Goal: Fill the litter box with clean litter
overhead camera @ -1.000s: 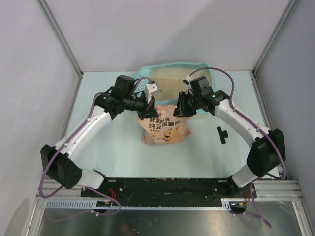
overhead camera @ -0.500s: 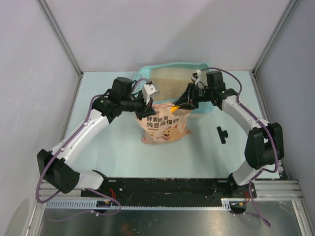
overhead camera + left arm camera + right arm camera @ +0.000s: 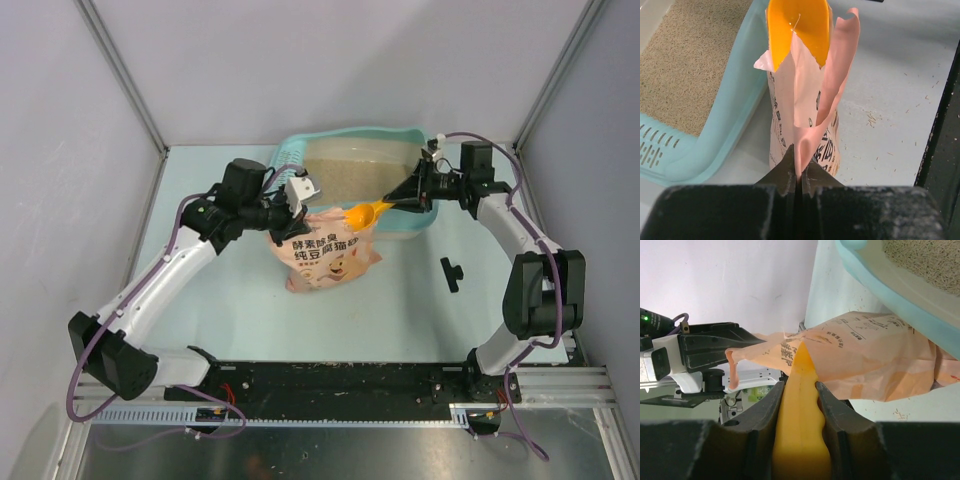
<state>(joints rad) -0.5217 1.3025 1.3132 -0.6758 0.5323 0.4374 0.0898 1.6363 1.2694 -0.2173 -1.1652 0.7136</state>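
The teal litter box (image 3: 405, 225) stands at the back centre with beige clean litter (image 3: 355, 168) inside; it also shows in the left wrist view (image 3: 725, 120), with litter (image 3: 690, 65), and in the right wrist view (image 3: 900, 285). The pink bag (image 3: 325, 250) stands in front of it. My left gripper (image 3: 292, 212) is shut on the bag's top edge (image 3: 807, 145). My right gripper (image 3: 418, 192) is shut on the handle of an orange scoop (image 3: 800, 435); its bowl (image 3: 360, 213) sits at the bag's mouth and looks empty in the left wrist view (image 3: 800, 27).
A small black object (image 3: 452, 272) lies on the table right of the bag. Litter crumbs (image 3: 872, 117) are scattered on the table. Grey walls and metal posts close in the sides and back. A black rail (image 3: 340, 385) runs along the near edge.
My right gripper has pulled back to the right and drawn the orange scoop out of the bag, so its bowl now shows at the mouth. The left gripper has shifted slightly left, holding the bag.
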